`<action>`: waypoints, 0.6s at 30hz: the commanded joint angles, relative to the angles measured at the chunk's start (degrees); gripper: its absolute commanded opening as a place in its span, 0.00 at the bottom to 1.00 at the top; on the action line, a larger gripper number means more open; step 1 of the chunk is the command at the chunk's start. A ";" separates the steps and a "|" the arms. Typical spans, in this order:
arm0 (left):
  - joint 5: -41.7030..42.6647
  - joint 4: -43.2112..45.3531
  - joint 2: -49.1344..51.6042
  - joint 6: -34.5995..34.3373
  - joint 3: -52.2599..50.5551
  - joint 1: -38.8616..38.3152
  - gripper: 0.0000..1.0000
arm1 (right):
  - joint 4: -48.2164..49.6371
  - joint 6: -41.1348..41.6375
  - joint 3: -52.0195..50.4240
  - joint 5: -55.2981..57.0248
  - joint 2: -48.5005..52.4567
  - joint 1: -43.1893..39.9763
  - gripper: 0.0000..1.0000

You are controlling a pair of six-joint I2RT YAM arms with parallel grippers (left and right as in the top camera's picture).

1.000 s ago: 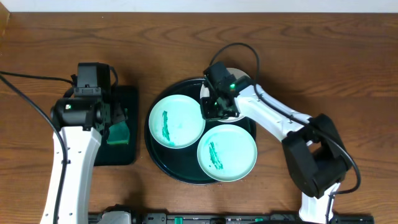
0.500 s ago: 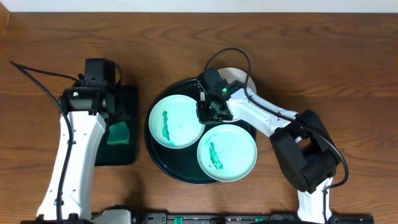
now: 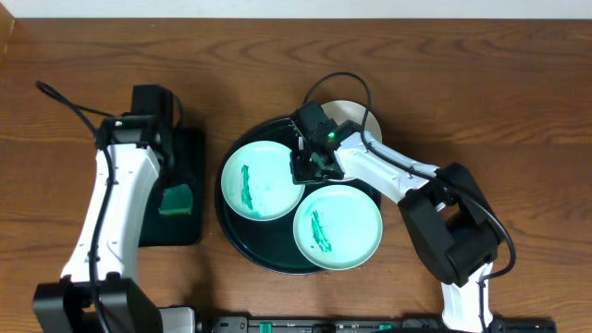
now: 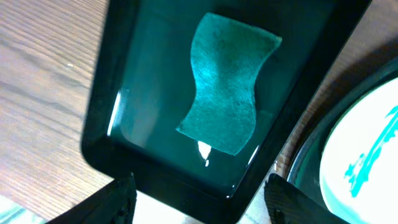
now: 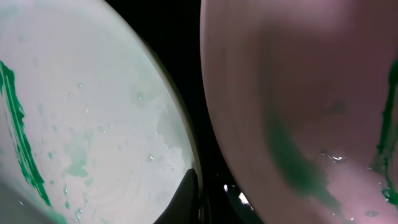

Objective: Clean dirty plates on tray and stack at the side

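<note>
The round dark tray (image 3: pixel 231 222) holds two mint plates, each with a teal smear: one on the left (image 3: pixel 262 180) and one at the lower right (image 3: pixel 338 227). A white plate (image 3: pixel 356 113) lies at the tray's back, mostly under my right arm. My right gripper (image 3: pixel 310 168) is shut on the right rim of the left mint plate (image 5: pixel 93 112). One finger (image 5: pixel 188 199) lies against that rim, and the white plate (image 5: pixel 298 81) is close on the other side. My left gripper (image 3: pixel 172 165) hangs open and empty (image 4: pixel 199 202) over the sponge tray.
A small rectangular black tray (image 3: pixel 190 148) left of the round one holds a green sponge (image 3: pixel 176 199), which the left wrist view shows as curled (image 4: pixel 227 87). Bare wooden table surrounds both trays. Cables trail from both wrists.
My right gripper slid slightly left and closed on the mint plate's rim. My left arm came down lower over the rectangular tray, with its jaws still wide.
</note>
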 commanded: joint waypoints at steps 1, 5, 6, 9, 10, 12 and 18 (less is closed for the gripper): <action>8.07 0.35 2.43 6.32 1.53 3.19 0.65 | 0.00 0.02 0.81 1.03 1.60 0.33 0.01; 11.82 1.16 5.55 10.32 1.51 5.79 0.62 | 0.00 0.00 0.81 1.03 1.60 0.33 0.01; 11.67 1.62 6.58 10.32 1.51 6.27 0.59 | 0.00 0.00 0.81 1.03 1.60 0.33 0.01; 12.07 3.76 9.38 10.23 1.51 6.97 0.57 | 0.02 -0.39 0.81 0.98 1.60 0.33 0.01; 12.37 4.55 10.38 10.25 1.51 6.97 0.57 | 0.02 -0.39 0.81 1.01 1.60 0.33 0.01; 12.33 5.97 12.57 10.27 1.51 6.97 0.57 | 0.02 -0.42 0.81 1.01 1.60 0.33 0.01; 12.28 8.09 18.36 10.27 1.46 7.45 0.56 | 0.00 -0.44 0.81 1.01 1.60 0.33 0.01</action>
